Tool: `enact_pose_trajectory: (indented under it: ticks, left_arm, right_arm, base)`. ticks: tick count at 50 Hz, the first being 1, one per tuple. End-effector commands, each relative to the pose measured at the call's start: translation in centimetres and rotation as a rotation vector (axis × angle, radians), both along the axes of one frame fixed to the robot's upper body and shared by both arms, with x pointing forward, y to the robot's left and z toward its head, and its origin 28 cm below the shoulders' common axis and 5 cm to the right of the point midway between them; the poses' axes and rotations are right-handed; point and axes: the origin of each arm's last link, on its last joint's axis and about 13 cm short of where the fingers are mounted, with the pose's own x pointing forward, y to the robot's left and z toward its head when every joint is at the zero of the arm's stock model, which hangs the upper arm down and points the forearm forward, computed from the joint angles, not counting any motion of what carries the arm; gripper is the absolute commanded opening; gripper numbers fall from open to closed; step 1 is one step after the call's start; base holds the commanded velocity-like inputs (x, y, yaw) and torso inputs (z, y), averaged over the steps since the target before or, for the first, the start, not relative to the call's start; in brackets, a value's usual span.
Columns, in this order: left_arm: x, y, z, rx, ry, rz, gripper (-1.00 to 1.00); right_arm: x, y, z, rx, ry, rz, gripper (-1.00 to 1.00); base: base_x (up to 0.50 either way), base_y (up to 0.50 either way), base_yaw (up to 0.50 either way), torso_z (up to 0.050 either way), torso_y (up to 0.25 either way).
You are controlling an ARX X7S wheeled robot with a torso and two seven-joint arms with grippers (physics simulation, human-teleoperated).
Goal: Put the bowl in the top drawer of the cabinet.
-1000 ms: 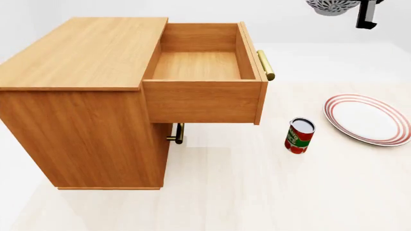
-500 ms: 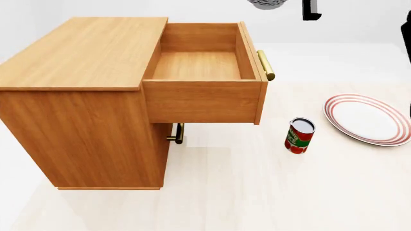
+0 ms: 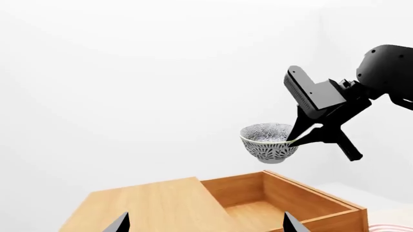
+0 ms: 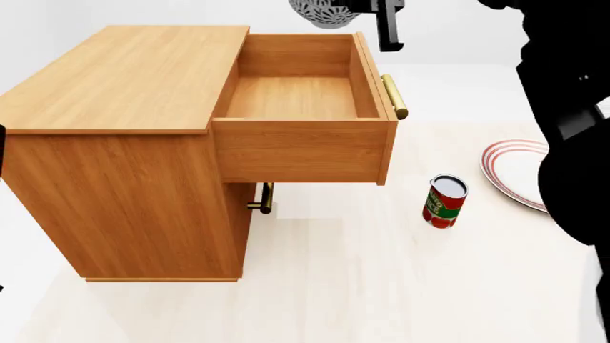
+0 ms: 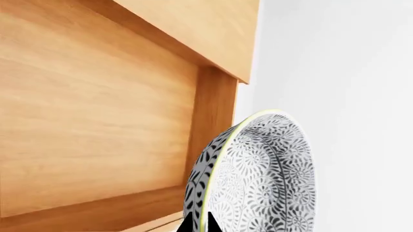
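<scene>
The speckled blue-grey bowl [image 4: 322,10] hangs in the air at the top of the head view, above the far end of the open top drawer [image 4: 300,151]. My right gripper [image 4: 367,10] is shut on its rim. The right wrist view shows the two fingertips [image 5: 203,225] pinching the bowl's yellow-edged rim [image 5: 264,174], with the drawer's wooden inside [image 5: 96,121] behind. From the left wrist view the bowl [image 3: 268,143] floats upright over the drawer [image 3: 287,203] of the cabinet [image 3: 154,208]. My left gripper [image 3: 206,225] is open and holds nothing, at the left edge of the head view.
A red tin can [image 4: 444,201] stands on the table right of the drawer. A red-rimmed white plate [image 4: 515,171] lies further right, partly behind my black right arm [image 4: 572,107]. The drawer's brass handle [image 4: 393,96] sticks out right; the lower drawer's handle [image 4: 264,198] shows beneath.
My right gripper has carried the bowl leftward along the top of the head view, from the far right to above the drawer's far end. The right arm now covers part of the plate.
</scene>
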Motion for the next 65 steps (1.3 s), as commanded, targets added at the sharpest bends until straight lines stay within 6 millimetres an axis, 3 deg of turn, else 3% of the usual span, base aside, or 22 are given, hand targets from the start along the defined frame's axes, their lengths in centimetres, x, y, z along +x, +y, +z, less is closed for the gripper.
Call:
enact_pose_trajectory:
  ticks: [1, 21, 44, 65]
  left_arm:
    - [0.0, -0.1, 0.0, -0.016, 0.001, -0.021, 1.00]
    - [0.1, -0.1, -0.4, -0.002, -0.028, -0.030, 1.00]
    - [-0.4, 0.1, 0.0, 0.003, -0.048, -0.023, 1.00]
    - [-0.5, 0.2, 0.2, 0.001, -0.064, -0.021, 1.00]
  right_arm:
    - [0.4, 1.2, -1.1, 0.038, -0.028, 0.052, -1.00]
    - [1.2, 1.8, -2.9, 0.084, -0.006, 0.080, -1.00]
    - [0.6, 1.6, -1.5, 0.086, -0.032, 0.064, -1.00]
    - [0.4, 1.7, -1.2, 0.077, -0.020, 0.063, -1.00]
  base:
    - [0.00, 0.00, 0.00, 0.000, 0.000]
    - [0.00, 0.00, 0.00, 0.000, 0.000]
    - [0.00, 0.00, 0.00, 0.000, 0.000]
    - [0.00, 0.00, 0.00, 0.000, -0.108]
